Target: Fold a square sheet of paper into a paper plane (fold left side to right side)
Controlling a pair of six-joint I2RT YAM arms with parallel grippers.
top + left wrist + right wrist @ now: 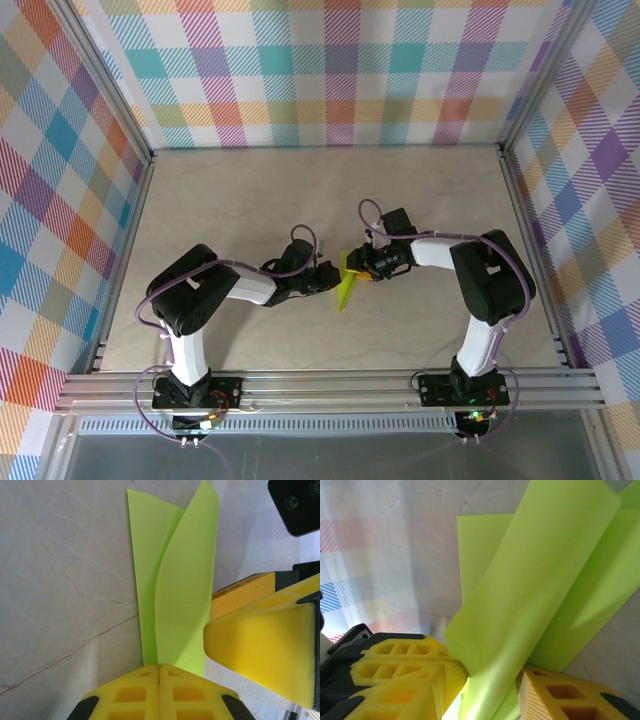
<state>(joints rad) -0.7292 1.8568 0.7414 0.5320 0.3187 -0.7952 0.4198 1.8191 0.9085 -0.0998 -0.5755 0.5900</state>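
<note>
Clamping the half-folded square sheet of paper [182, 595] in the fully closed left gripper [159, 669], low over the middle of the table [60, 580]; straddling its raised flap with the right gripper [492, 677], jaws parted. Risking a skewed crease, with the curled flap likely springing back or sliding if pressed unevenly

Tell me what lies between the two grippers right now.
The lime paper sheet, partly folded, stands between the left gripper and right gripper in the top view.
</note>
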